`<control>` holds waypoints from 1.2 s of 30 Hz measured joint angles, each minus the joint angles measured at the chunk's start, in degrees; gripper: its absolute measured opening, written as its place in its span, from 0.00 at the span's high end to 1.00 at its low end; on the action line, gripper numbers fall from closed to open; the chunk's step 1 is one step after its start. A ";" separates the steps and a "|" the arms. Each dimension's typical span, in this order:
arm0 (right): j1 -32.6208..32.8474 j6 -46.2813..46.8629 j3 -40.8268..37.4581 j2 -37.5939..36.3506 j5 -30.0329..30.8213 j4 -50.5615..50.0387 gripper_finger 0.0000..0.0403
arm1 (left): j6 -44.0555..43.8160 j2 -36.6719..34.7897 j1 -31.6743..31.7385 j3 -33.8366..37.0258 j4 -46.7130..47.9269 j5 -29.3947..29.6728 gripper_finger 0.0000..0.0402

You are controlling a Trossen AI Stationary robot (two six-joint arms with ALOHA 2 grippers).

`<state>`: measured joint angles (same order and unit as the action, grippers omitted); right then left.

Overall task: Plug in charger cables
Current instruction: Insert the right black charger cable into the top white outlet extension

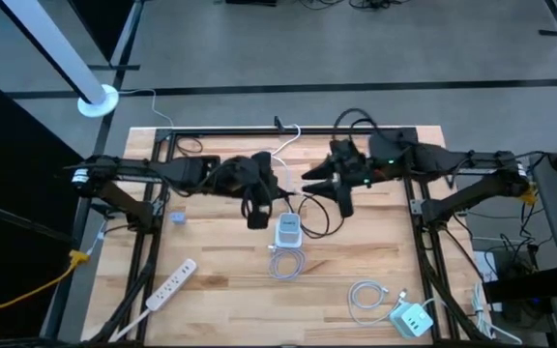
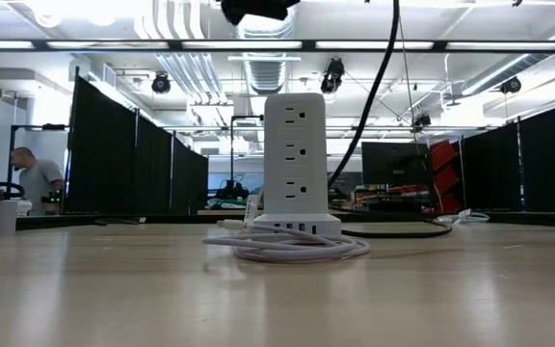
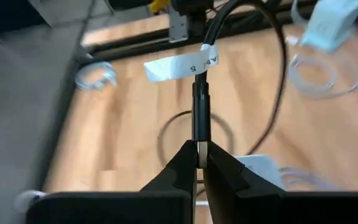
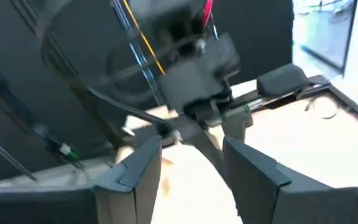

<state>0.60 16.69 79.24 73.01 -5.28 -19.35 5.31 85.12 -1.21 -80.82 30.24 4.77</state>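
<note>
Starting over at the left side of the worktop [image 1: 220, 261]: a long white power strip [image 1: 170, 283] is lying near the front-left corner, angled toward the front edge, and a small bluish block [image 1: 178, 218] is sitting a bit behind it, close to the left frame rail.

The left gripper [image 3: 199, 163] is hanging above the middle of the worktop, just left of the white tower charger [image 1: 287, 230]. Its fingers are squeezing right down on the plug end of the black charger cable [image 3: 201, 106], which is running up and away from the fingertips with a white paper tag [image 3: 182, 65] wrapped around it. The rest of that black cable is curling over the wood in a loose loop beside the tower.

The tower charger is standing upright about mid-table, with a white cable coil [image 2: 287, 248] bunched around its base on the front side.

The right gripper [image 4: 191, 158] is hovering just right of the tower, toward the back edge, pointing at the left arm. Its fingers are standing partly apart and holding nothing that I can see.

Down at the front-right corner, another white cable [image 1: 366, 300] is sitting in a loose loop next to a small white charger block [image 1: 411, 318].
</note>
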 joint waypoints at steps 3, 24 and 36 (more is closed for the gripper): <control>0.00 -4.99 0.00 2.29 -0.04 -1.52 0.64 | -5.47 0.00 0.90 0.00 1.92 -1.94 0.99; -0.11 -13.31 0.00 15.23 2.66 -5.33 0.79 | -15.44 1.66 1.00 0.01 11.57 -3.85 0.99; -0.12 -18.09 0.00 14.95 6.96 -5.20 0.86 | -14.87 2.25 0.91 0.01 10.27 -4.04 0.99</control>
<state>0.48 -1.40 79.24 87.96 1.68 -24.55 -9.56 87.37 -0.30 -80.82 40.51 0.73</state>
